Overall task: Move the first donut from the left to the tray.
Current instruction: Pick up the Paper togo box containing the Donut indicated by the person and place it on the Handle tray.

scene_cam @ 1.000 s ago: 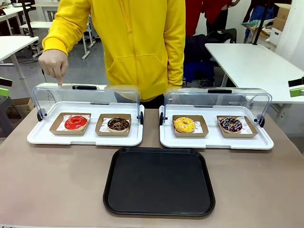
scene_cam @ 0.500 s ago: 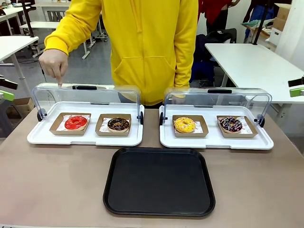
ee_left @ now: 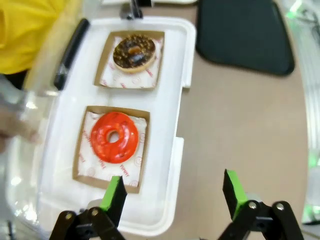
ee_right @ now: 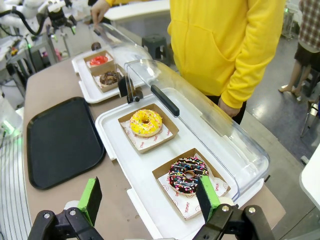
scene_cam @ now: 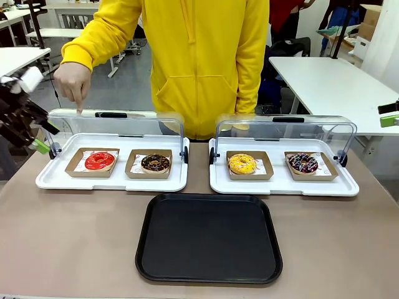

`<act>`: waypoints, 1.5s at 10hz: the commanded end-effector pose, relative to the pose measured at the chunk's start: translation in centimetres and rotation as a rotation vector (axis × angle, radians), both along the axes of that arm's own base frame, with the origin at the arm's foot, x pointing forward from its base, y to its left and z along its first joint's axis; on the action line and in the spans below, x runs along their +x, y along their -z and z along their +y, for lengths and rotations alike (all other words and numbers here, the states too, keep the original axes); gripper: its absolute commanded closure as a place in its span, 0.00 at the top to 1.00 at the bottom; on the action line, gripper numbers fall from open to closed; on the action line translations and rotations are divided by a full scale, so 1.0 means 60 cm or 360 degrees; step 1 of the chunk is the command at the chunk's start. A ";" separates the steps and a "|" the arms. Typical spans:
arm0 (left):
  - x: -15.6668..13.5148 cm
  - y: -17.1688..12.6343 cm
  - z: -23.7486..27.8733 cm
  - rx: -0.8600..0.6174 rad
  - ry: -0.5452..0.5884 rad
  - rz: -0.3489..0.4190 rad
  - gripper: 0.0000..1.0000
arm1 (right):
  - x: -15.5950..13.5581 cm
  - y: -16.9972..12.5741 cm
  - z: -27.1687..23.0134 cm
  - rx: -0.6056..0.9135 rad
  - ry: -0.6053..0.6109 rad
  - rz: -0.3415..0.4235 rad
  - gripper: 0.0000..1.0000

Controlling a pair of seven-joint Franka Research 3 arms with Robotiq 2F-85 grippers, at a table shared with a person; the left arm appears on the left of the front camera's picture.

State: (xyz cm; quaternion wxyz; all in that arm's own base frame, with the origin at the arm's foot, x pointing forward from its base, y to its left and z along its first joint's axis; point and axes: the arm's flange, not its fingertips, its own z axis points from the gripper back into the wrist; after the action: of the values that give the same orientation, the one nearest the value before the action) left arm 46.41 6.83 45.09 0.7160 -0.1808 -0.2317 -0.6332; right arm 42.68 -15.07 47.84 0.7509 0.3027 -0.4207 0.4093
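Note:
The red-glazed donut (scene_cam: 100, 161) sits in its brown cardboard holder at the left end of the left white display tray (scene_cam: 62, 183). A person's hand (scene_cam: 73, 84) rests a finger on that tray's raised clear lid. My left gripper (scene_cam: 38, 138) hovers open at the table's left edge, just left of and above that tray. In the left wrist view the red donut (ee_left: 114, 136) lies ahead of the open left gripper (ee_left: 173, 186). The black tray (scene_cam: 209, 237) lies bare at the front middle. My right gripper (ee_right: 150, 192) is open well to the right of the right display tray.
A chocolate donut (scene_cam: 155, 163) sits beside the red one. The right display tray (scene_cam: 283, 187) holds a yellow donut (scene_cam: 242, 164) and a sprinkled chocolate donut (scene_cam: 303, 163) under a raised lid. The person in yellow stands at the far side.
My left arm has swung in from the left edge, its gripper now beside the left display tray. The person has shifted slightly right; the hand stays on the lid.

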 end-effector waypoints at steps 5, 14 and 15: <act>0.038 0.107 -0.039 0.0394 0.0079 -0.0164 1.00 | 0.004 -0.002 0.000 0.0037 0.0000 -0.0032 1.00; 0.067 0.175 -0.050 0.0541 0.0123 -0.0147 1.00 | 0.004 -0.002 0.000 0.0037 0.0000 -0.0032 1.00; 0.072 0.187 -0.058 0.0598 0.0158 -0.0134 1.00 | 0.004 -0.002 0.000 0.0037 0.0000 -0.0032 1.00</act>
State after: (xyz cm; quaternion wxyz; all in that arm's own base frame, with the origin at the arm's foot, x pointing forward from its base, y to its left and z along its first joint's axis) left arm 50.50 3.83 34.71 0.6992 -0.0452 -0.1497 -0.6976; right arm 42.66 -15.12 47.83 0.7512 0.3026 -0.4207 0.4088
